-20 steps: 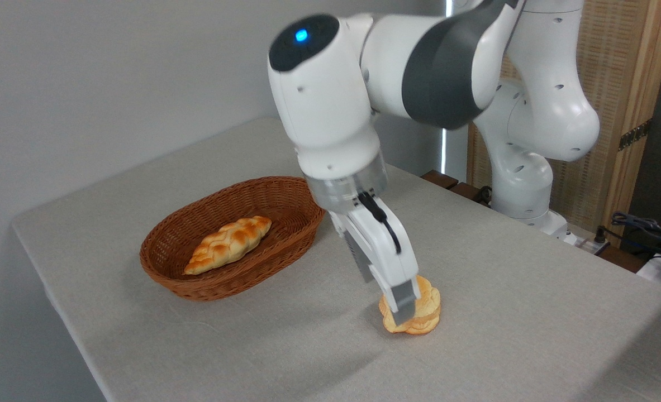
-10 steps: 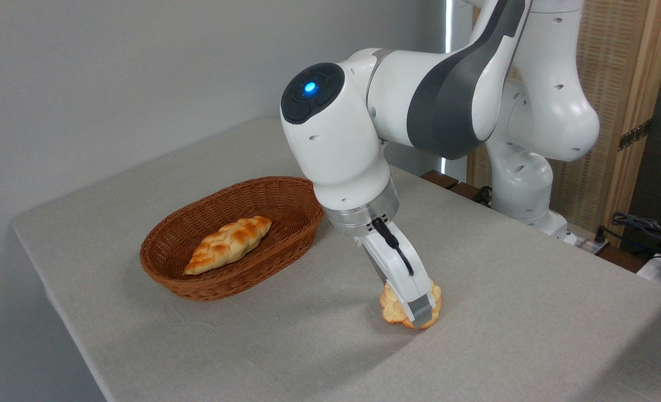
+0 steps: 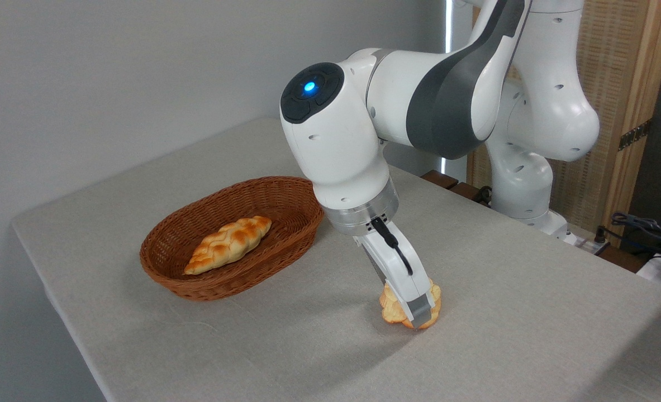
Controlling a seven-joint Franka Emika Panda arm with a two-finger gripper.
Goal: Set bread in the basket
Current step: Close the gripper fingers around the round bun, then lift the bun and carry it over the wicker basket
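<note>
On the grey cloth-covered table (image 3: 503, 312) before a plain wall, the pincer (image 3: 417, 314) straddles the bread (image 3: 391, 310).

A single fixed camera stood off the near left corner of the bench (image 3: 520, 335), raised above it and tilted down, facing diagonally across the top toward the far right, where the arm's base (image 3: 523, 190) rose. It sat fairly close: the near edge ran out of the lower frame and the arm's upper links were cut by the top. A grey wall (image 3: 112, 72) filled the left background, a wooden screen (image 3: 615, 111) the right.
</note>
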